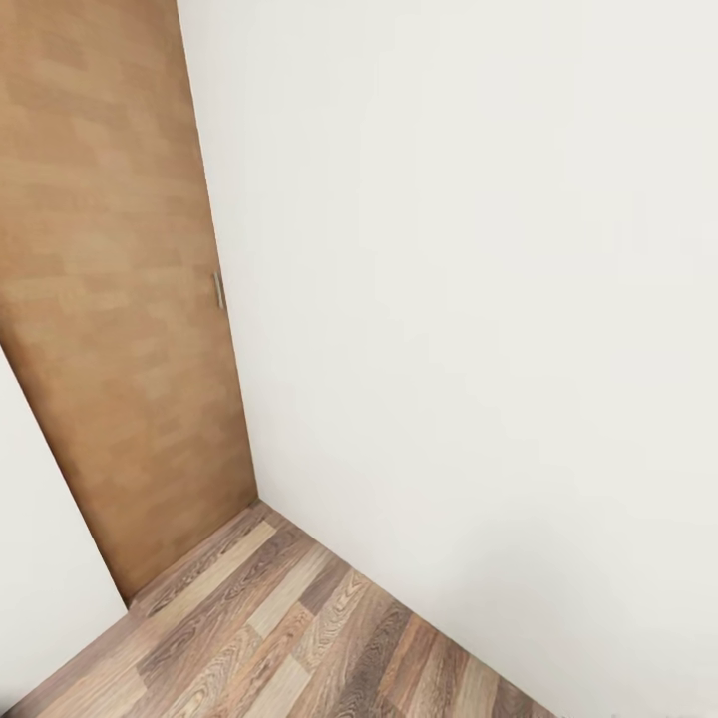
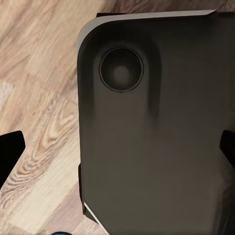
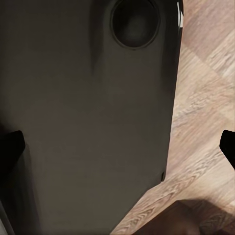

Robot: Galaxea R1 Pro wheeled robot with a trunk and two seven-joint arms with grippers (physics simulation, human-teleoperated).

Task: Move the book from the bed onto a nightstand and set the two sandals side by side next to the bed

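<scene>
I face a room corner with a white wall [image 1: 479,299], a brown wooden door [image 1: 110,299] and a wood-plank floor [image 1: 289,638]. The book, the bed, the nightstands and the sandals are out of view. My left gripper [image 2: 117,156] hangs open over the robot's dark base [image 2: 156,127], one black fingertip [image 2: 10,152] at each side of the left wrist view. In the same way, my right gripper [image 3: 117,152] is open above the dark base [image 3: 83,107], and neither gripper holds anything. A tiny blue sliver [image 2: 59,233] shows at the frame edge; I cannot tell what it is.
The door has a small metal handle [image 1: 217,289] and stands shut, with a white wall section [image 1: 40,558] to its left. Plank floor [image 2: 39,98] shows beside the base in both wrist views. A dark brown patch [image 3: 181,220] lies on the floor near the base.
</scene>
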